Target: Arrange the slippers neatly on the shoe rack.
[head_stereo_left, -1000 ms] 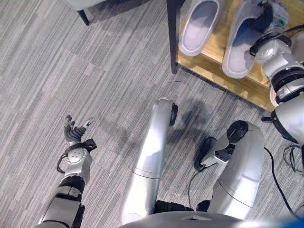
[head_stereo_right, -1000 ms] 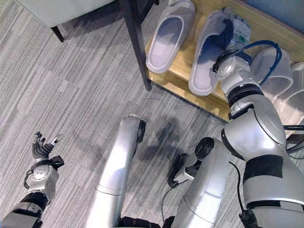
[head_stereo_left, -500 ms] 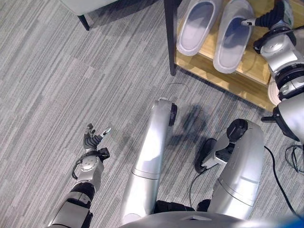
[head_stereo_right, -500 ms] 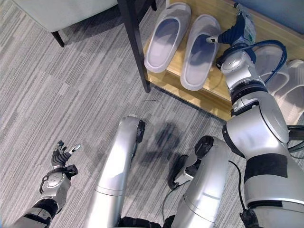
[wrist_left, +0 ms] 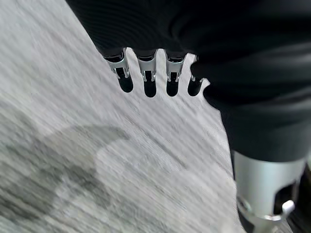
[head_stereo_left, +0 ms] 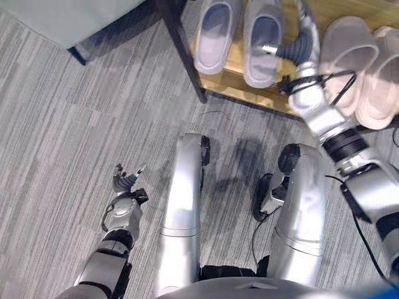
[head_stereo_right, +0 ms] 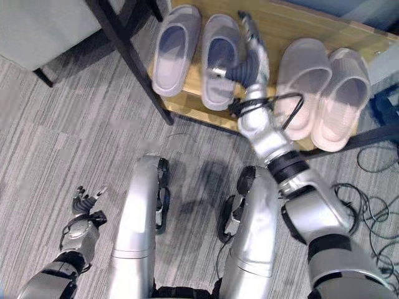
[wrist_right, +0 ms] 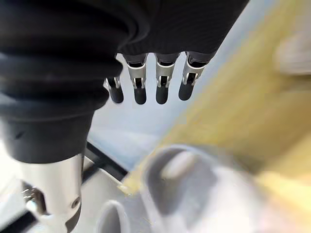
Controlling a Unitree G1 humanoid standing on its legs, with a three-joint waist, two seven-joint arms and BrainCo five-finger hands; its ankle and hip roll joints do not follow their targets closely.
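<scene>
Grey striped carpet (head_stereo_right: 75, 137) lies nearest, and the left robot hand (head_stereo_right: 85, 202) hangs low above it with its fingers relaxed and spread, holding nothing, well apart from the shoe rack (head_stereo_right: 299, 22). Beyond the carpet stands that wooden shoe rack, with a dark post (head_stereo_right: 134, 62) at its left front corner. On the rack's board sit two pairs of slippers, all toes pointing away from the robot. The lavender pair is just beside the post: the left lavender slipper (head_stereo_right: 176, 50) and the right lavender slipper (head_stereo_right: 220, 59) lie side by side, close together. The right robot hand (head_stereo_right: 248, 53) reaches over the rack with its fingers straight and open, thumb over the right lavender slipper, gripping nothing. Farther along the rack from the post, the beige pair of slippers (head_stereo_right: 324, 93) rests side by side.
</scene>
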